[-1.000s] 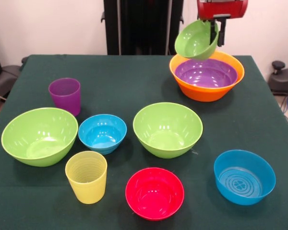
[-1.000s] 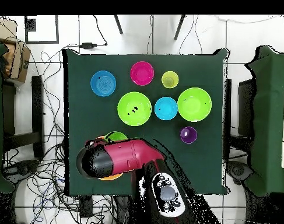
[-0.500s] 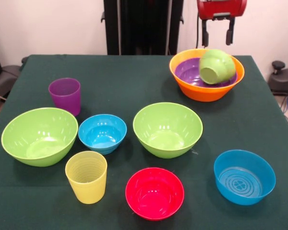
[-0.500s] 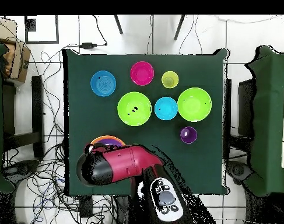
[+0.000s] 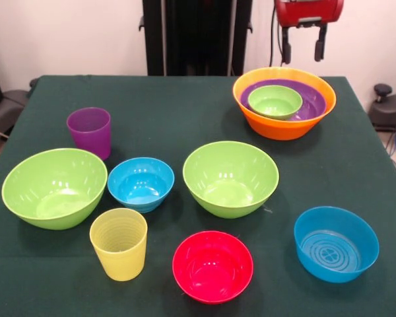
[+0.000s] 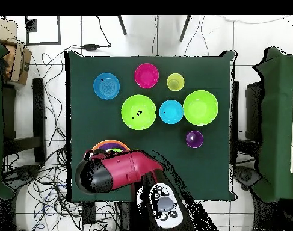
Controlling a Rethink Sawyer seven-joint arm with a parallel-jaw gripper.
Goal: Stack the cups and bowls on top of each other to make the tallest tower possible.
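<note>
Change since half a second ago: your small lime green bowl, tumbling on its side then, now sits upright — settled mouth-up inside the shallow purple bowl.
Tower: large orange bowl as base at the far right of the green table, the purple one nested in it, the small green one on top, a little left of centre.
Gripper: you see it above the tower, just beyond its far rim, both fingers hanging down and spread apart with nothing between them.
Overhead: the red arm covers most of the tower; only a curved edge of orange, purple and green shows past it.
Purple cup: upright at the left, well apart from the tower.
Yellow ribbed cup: upright near the front, left of the pink-red bowl.
Large lime green bowl, left: mouth-up, just left of the small blue bowl.
Large lime green bowl, centre: mouth-up, just right of that blue bowl — the three make a row.
Blue bowl with ringed bottom: alone at the near right.
Pink-red bowl: nearest the front edge, between the yellow cup and the ringed blue bowl.
</note>
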